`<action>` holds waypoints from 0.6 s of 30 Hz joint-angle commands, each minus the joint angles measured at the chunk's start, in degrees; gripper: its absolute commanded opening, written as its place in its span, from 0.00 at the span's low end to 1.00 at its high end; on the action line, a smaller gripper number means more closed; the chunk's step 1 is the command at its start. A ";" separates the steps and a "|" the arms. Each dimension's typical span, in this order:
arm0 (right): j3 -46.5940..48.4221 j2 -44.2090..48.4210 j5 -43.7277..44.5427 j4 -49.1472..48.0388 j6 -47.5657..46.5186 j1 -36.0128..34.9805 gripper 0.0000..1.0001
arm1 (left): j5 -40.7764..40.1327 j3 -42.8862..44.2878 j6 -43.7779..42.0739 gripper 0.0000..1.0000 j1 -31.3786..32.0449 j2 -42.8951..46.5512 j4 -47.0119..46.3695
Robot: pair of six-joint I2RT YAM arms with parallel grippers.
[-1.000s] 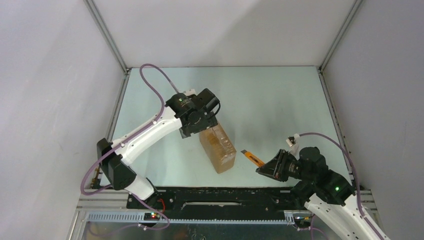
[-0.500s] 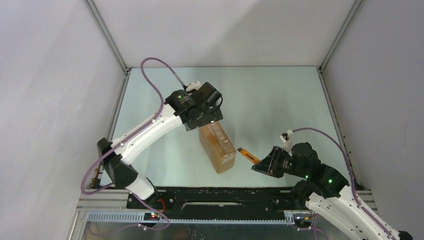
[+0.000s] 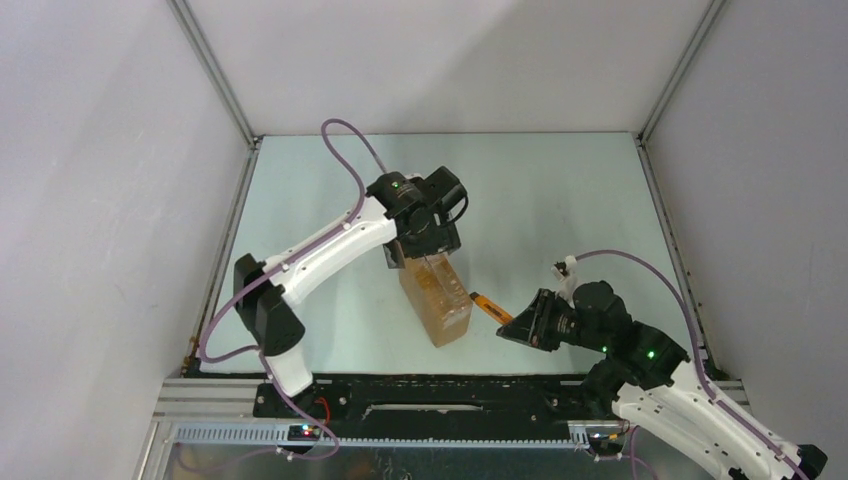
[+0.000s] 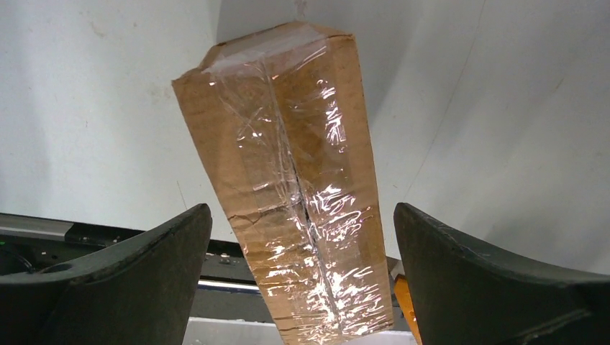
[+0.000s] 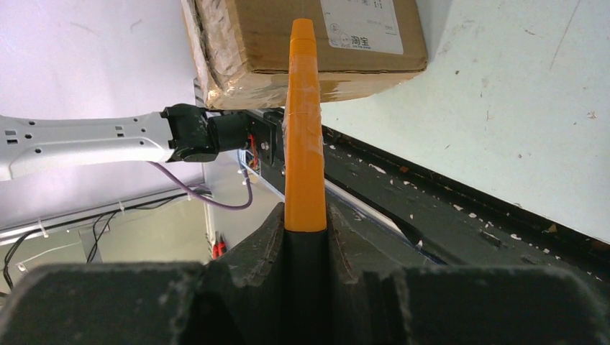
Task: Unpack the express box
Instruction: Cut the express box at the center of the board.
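Top external, utility knife beside express box, left fingers spread above

Your arms wear white shells with black joints; just behind the left gripper, a purple cable loops and a green light glows.

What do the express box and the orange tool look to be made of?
Express box: matte brown cardboard, likely corrugated, frayed at its edges; glossy clear tape, wrinkled and glaring, covers the seam. Utility knife: probably plastic, smooth, mostly orange; no metal blade shows.
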State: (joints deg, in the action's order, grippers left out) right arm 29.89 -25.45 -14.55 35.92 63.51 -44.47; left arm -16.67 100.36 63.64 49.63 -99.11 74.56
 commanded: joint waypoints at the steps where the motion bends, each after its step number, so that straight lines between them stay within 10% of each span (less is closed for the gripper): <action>1: 0.26 -0.96 1.81 -4.63 -0.90 -1.33 0.00 | 2.17 3.08 2.66 1.00 0.98 -2.77 2.52; 13: 0.26 -2.73 3.35 -7.25 -0.38 -4.32 0.00 | 6.84 -1.87 9.08 0.99 1.09 -5.43 3.50; 18: 0.30 -1.48 4.62 -6.72 -0.25 -4.36 0.00 | 8.78 -4.50 11.01 0.82 0.39 -5.21 2.79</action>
State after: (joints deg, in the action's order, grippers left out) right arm 29.82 -27.88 -11.99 32.01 63.44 -48.58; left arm -10.15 97.78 71.20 50.33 -104.42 77.69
